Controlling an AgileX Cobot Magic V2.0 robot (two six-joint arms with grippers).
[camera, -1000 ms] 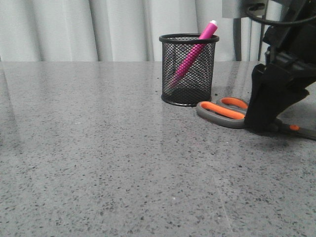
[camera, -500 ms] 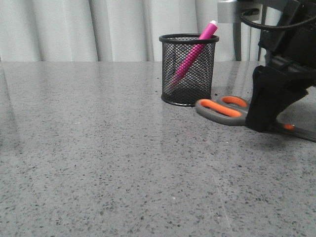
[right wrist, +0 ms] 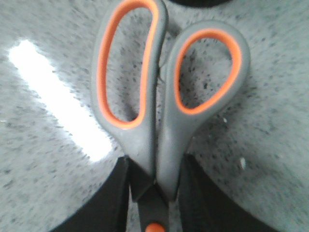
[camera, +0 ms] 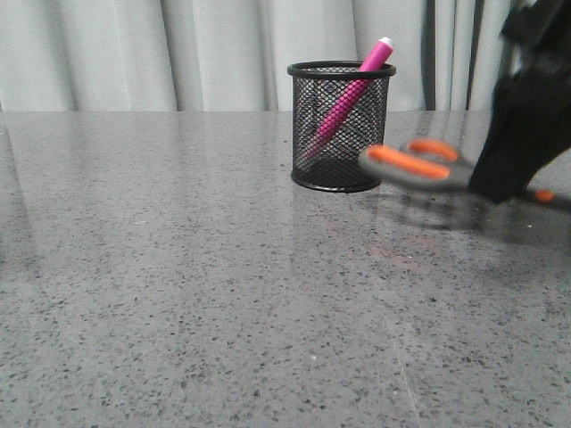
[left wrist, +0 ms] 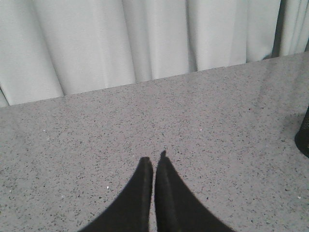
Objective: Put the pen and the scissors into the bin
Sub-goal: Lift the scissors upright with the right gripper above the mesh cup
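The black wire-mesh bin (camera: pixel 341 125) stands upright at the back of the table. The pink pen (camera: pixel 348 96) leans inside it, its whitish tip above the rim. My right gripper (camera: pixel 513 174) is shut on the scissors (camera: pixel 419 165) near the pivot and holds them lifted off the table, right of the bin, handles pointing toward it. In the right wrist view the grey-and-orange scissors (right wrist: pixel 164 96) sit between my fingers (right wrist: pixel 113 203), orange pivot dot at the bottom. My left gripper (left wrist: pixel 154 162) is shut and empty over bare table; it is out of the front view.
The grey speckled table (camera: pixel 178 267) runs to a back edge against a pale curtain (camera: pixel 178 53). A dark edge, seemingly the bin's base (left wrist: pixel 304 137), shows at one side of the left wrist view. A light reflection (right wrist: pixel 58 96) lies on the table under the scissors.
My right gripper has risen with the scissors in it, lifting them off the table and shifting slightly right. The pen and bin have not moved.
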